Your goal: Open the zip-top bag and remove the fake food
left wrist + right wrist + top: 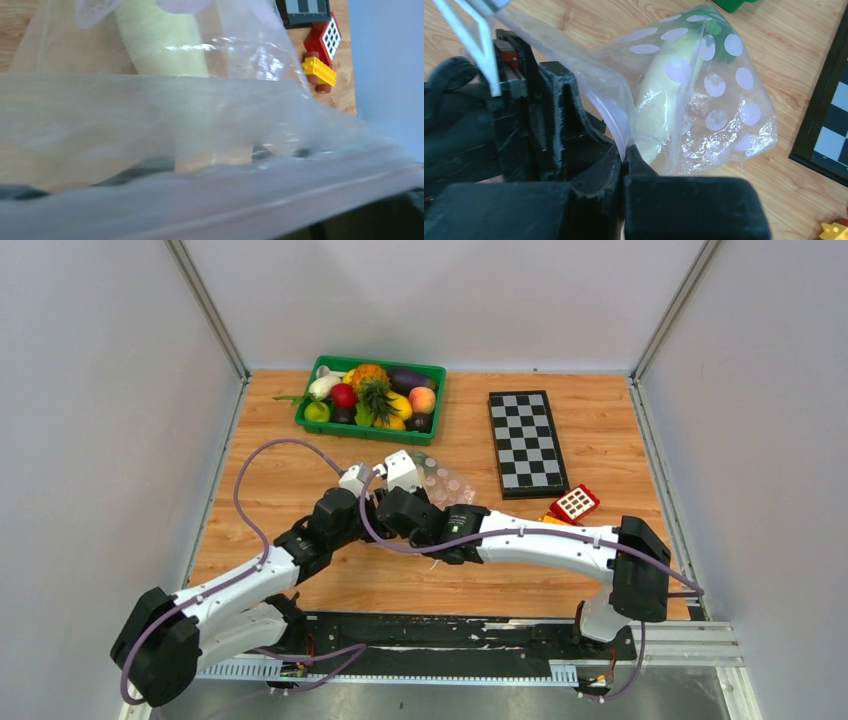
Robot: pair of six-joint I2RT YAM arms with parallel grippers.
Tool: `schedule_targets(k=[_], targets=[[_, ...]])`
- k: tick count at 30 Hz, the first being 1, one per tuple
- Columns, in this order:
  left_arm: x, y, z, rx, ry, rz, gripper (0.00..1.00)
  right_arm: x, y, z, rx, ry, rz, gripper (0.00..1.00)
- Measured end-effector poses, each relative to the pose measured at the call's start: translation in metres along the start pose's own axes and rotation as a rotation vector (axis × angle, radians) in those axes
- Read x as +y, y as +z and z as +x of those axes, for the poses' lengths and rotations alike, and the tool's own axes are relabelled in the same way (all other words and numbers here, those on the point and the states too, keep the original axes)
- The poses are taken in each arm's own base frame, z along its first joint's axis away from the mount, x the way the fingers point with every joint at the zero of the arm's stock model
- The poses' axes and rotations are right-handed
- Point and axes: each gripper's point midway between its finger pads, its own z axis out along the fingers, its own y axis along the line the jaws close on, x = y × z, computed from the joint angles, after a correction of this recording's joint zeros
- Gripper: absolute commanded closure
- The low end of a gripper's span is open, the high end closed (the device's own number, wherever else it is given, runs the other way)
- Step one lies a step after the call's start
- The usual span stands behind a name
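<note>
The bag (440, 483), mid-table just left of the chessboard (527, 443) with a radish (659, 105) inside, is pinched at its zip edge by the clenched right gripper (624, 161), likely to anchor it for opening; the left gripper (355, 480) is partly veiled by plastic, jaws partly open, any movement of them untellable.

There is one zip-top bag (724, 125), and in it one long white radish (659, 115); no second item shows through the film. One green tray (400, 435) holds one pineapple (370, 375), one red apple (344, 395), one green pear (317, 412), one white mushroom (323, 386), one purple eggplant (407, 378), one peach (422, 399) and what look like two yellow fruits (398, 406); any darker pieces there are too small to count. On the table lie one chessboard (527, 443) and one toy block car (322, 50).
</note>
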Motion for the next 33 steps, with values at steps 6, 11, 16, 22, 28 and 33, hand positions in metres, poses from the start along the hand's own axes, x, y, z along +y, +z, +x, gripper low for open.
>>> schedule_targets(k=[6,11,16,22,28,33], targets=[[0.014,0.020,-0.003,-0.041,-0.023,-0.064,0.18,0.004,-0.002,-0.002,0.006,0.039,-0.043,1.00],[0.023,0.034,0.002,-0.053,-0.022,-0.090,0.17,0.003,0.001,0.007,0.033,0.049,-0.046,1.00],[0.033,0.047,0.011,-0.048,-0.014,-0.116,0.17,-0.002,0.003,0.017,0.059,0.058,-0.033,1.00],[0.047,0.067,0.026,-0.037,0.011,-0.162,0.25,0.004,0.004,0.027,0.093,0.071,-0.063,1.00],[0.042,0.084,0.023,-0.066,0.030,-0.142,0.61,0.012,0.006,0.036,0.108,0.086,-0.090,1.00],[0.041,0.085,0.023,-0.066,0.038,-0.137,0.80,0.002,0.009,0.049,0.120,0.073,-0.047,1.00]])
